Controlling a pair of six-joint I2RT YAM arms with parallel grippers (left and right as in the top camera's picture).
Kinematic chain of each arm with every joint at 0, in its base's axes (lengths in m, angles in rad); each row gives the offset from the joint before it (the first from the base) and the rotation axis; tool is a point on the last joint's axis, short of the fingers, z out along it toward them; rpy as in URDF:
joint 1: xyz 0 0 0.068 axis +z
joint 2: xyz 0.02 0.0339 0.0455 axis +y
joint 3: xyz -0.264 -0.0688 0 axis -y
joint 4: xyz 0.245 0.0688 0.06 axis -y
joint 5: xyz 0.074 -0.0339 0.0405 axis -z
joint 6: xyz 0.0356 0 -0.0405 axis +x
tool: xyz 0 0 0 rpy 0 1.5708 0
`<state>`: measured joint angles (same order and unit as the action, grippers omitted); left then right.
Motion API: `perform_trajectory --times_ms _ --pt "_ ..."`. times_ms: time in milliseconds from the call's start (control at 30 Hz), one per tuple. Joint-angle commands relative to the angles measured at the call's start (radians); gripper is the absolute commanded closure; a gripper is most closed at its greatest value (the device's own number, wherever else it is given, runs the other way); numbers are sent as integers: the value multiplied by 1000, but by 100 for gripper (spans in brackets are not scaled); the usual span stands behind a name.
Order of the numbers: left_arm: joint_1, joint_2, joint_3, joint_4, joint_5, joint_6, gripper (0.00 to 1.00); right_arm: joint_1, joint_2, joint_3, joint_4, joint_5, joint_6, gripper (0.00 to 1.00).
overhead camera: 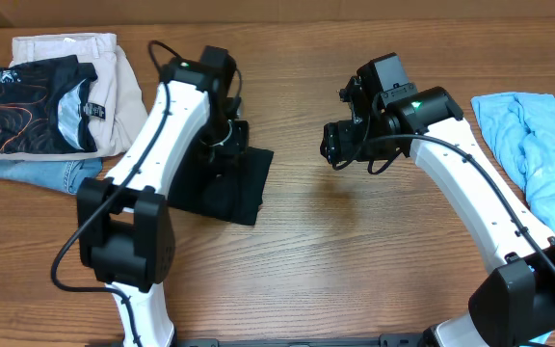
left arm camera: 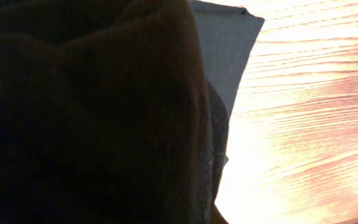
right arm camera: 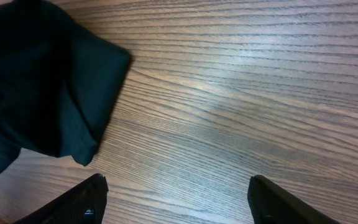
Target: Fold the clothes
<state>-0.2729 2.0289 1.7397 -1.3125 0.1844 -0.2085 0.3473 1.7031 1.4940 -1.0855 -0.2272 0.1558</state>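
large plain black thin-fabric garment (overhead camera: 244,188): folded, left of centre on wooden tabletop (overhead camera: 355,251) | left fingers (overhead camera: 225,145): clenched, apparently pinching it | right fingers (right arm camera: 73,202): released, hovering right | carry fold low, edges aligned

Overhead is evenly lit and sharp, with a faint shadow on the bench (overhead camera: 355,251) right of the black garment (overhead camera: 241,188). In the left wrist view the garment is a dark, blurred mass, the bench beside it blown out to orange-white glare. The right wrist view is crisp.
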Motion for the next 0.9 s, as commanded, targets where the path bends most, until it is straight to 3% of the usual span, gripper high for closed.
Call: perform_trajectory --times_ms 0,200,300,433,667,867 --pt "-25 18 1 21 -12 -17 92 -3 6 4 2 10 -6 24" --pt "-36 18 1 37 -11 -18 85 -3 6 4 -2 10 -6 24" --pt "-37 18 1 30 1 -18 71 -3 6 4 -2 10 -6 24" --pt "-50 18 2 22 150 -11 69 -3 6 4 -1 10 -6 24" --pt "-47 11 43 -17 379 170 71 -3 6 4 -2 10 -6 24" --pt "17 9 101 -76 344 209 64 -3 6 4 -3 10 -6 24"
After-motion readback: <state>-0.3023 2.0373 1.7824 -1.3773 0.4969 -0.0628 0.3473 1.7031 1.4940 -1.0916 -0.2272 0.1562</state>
